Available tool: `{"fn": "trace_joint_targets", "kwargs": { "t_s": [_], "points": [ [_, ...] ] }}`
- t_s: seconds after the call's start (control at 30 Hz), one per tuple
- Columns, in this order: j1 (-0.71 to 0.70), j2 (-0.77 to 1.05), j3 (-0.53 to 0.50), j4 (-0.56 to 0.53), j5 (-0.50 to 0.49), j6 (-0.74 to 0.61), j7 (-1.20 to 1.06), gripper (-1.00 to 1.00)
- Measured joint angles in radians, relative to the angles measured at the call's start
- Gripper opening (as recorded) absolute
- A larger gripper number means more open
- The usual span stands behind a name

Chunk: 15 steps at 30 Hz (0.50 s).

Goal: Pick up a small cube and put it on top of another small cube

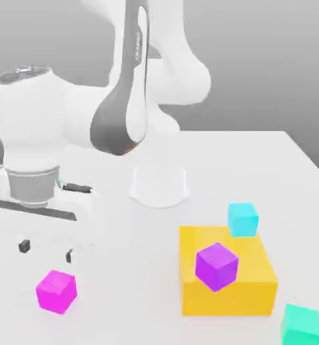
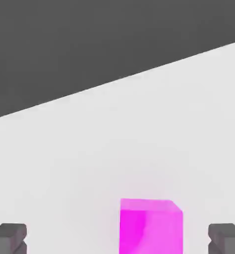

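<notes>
- Exterior view: the white arm reaches down at this view's left, and its gripper (image 1: 46, 251) hangs above the white table (image 1: 122, 296) with its two dark fingertips (image 1: 25, 246) spread apart and nothing between them.
- The magenta cube (image 1: 56, 291) sits on the table just below the gripper, not touched by it.
- The cyan cube (image 1: 243, 220) rests at the far edge of the large yellow block (image 1: 229, 283), well apart from the magenta one, toward this view's right.
- A purple cube (image 1: 217, 266) lies on top of the yellow block; a teal cube (image 1: 301, 325) stands on the table near the block's right corner.
- Hand view: the magenta cube (image 2: 150, 225) lies on the table (image 2: 139, 124) between the two grey fingertips (image 2: 10, 237), which stand wide apart at either side and clear of it.
</notes>
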Motion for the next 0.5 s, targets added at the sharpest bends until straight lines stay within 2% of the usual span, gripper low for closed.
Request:
{"fn": "trace_joint_targets", "kwargs": {
  "t_s": [0.17,0.2,0.4,0.5],
  "points": [
    [-0.080,0.182,0.091,0.026,0.093,0.135,-0.074,0.00],
    [-0.094,0.206,0.107,0.030,0.105,0.155,-0.083,-1.00],
    [-0.100,0.218,0.115,0.033,0.109,0.163,-0.085,-1.00],
    [-0.077,0.152,0.082,0.019,0.066,0.112,-0.054,-1.00]
  ]
}}
